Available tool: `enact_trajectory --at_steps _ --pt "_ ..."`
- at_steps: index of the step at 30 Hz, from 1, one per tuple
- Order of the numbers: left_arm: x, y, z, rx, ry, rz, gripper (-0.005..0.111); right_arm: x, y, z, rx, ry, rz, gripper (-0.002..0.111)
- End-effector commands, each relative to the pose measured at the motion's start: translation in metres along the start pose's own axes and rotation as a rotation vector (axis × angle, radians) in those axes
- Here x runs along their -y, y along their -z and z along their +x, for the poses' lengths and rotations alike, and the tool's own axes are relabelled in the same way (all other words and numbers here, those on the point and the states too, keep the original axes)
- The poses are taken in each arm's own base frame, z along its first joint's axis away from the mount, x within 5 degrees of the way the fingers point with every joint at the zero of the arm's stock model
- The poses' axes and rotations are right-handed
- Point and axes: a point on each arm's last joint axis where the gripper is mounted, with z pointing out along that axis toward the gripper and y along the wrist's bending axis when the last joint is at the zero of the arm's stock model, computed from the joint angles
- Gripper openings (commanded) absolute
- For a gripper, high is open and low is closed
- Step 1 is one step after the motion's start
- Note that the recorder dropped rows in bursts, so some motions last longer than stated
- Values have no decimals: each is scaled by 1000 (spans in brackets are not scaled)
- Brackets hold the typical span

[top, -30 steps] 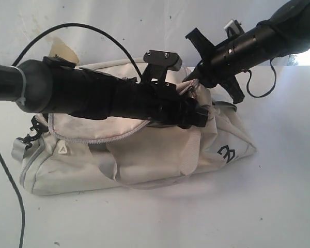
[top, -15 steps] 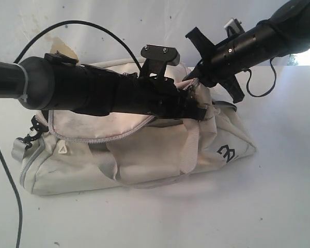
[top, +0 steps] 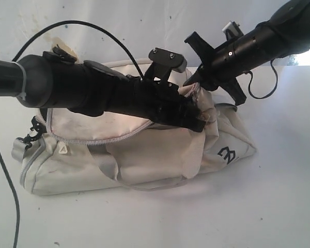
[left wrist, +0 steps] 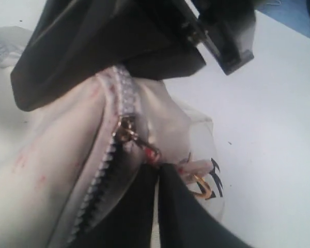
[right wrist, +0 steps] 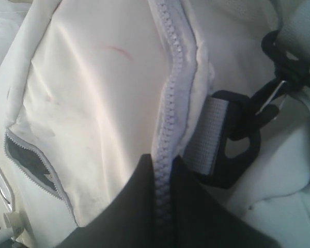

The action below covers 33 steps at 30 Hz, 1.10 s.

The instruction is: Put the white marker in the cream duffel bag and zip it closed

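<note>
The cream duffel bag (top: 144, 160) lies on the white table, its black logo (top: 227, 154) on the right end. My left gripper (top: 197, 118) reaches across the bag's top to that end and is shut on the metal zipper pull (left wrist: 151, 153), just past the slider (left wrist: 125, 129). The grey zipper (left wrist: 101, 175) behind the slider stands apart over dark lining. My right gripper (top: 192, 80) comes down from the upper right and is shut on the closed zipper tape (right wrist: 168, 119) at the bag's end. The white marker is out of view.
A grey webbing strap (right wrist: 207, 135) and black clip (right wrist: 243, 147) sit beside the right gripper. A side pocket zipper (top: 30, 157) runs along the bag's left end. A black cable (top: 93, 26) arcs over the left arm. Bare white table (top: 279, 201) lies in front and right.
The left gripper has gone from open to shut on the zipper pull and dropped slightly toward the bag's right end. The right arm holds still.
</note>
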Motion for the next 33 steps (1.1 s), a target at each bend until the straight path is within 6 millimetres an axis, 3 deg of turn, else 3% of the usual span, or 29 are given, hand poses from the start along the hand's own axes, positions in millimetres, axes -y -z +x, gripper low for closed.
enact_trajectory --at_steps 1,7,13,19,22,28,33 --pt "10 11 -2 -67 -108 72 0 -2 1 -1 11 10 -8 0" --pt "13 32 -12 -72 -125 184 0 0 1 -3 32 31 11 0" --pt "-1 44 -10 -97 -59 258 0 3 1 -5 51 63 40 0" --pt "-15 47 -10 -86 33 201 0 3 1 -5 48 70 47 0" --pt "-15 46 -10 -88 60 195 12 3 1 -5 46 70 48 0" --pt "-18 38 -3 -114 130 187 51 3 1 -5 46 70 48 0" --pt "-28 22 10 -132 179 144 60 3 1 -4 44 70 48 0"
